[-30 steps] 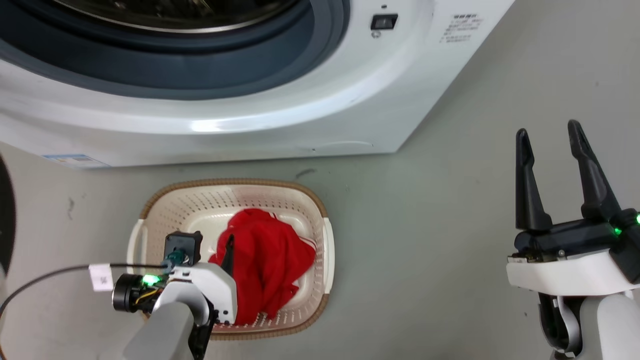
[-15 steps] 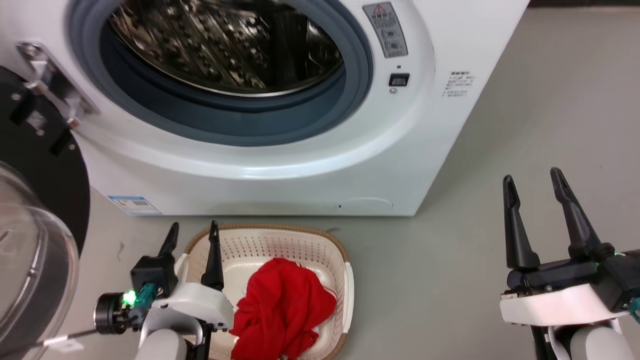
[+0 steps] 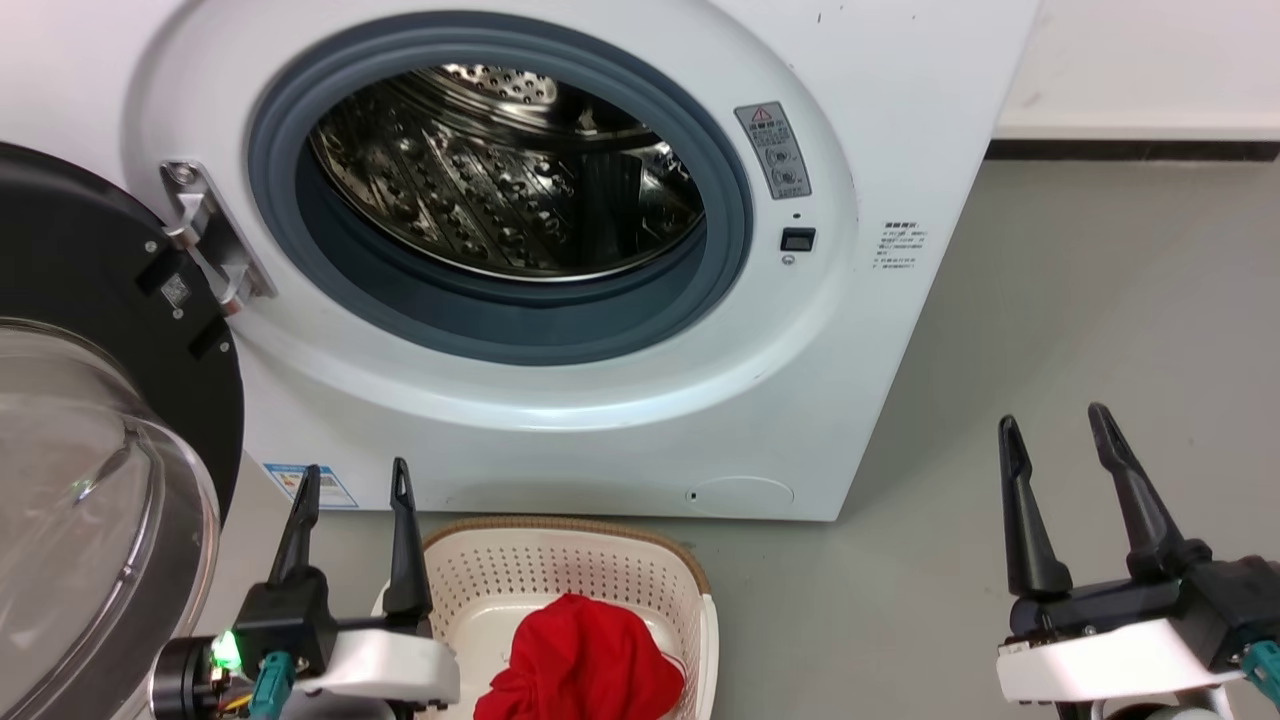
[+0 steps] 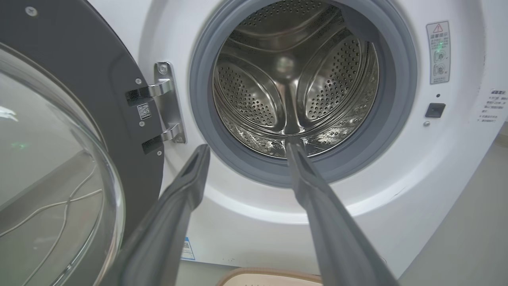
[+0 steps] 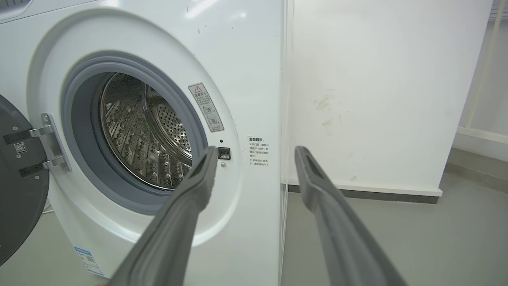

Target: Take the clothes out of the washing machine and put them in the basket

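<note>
red clothes [image 3: 590, 662] in basket [image 3: 560, 572], both cut off at bottom edge

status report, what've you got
Left gripper open. Right gripper open. Red clothes in basket. Washing machine door open, porthole unobstructed.

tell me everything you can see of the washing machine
A large white front-loading washing machine standing on the grey floor. Its round porthole has a grey rubber rim around a shiny perforated steel drum; the part in view looks empty. The door, clear bulged glass in a black frame, is swung wide open on a metal hinge at the porthole's left. A warning label sits right of the opening. The basket stands before its base.
</note>
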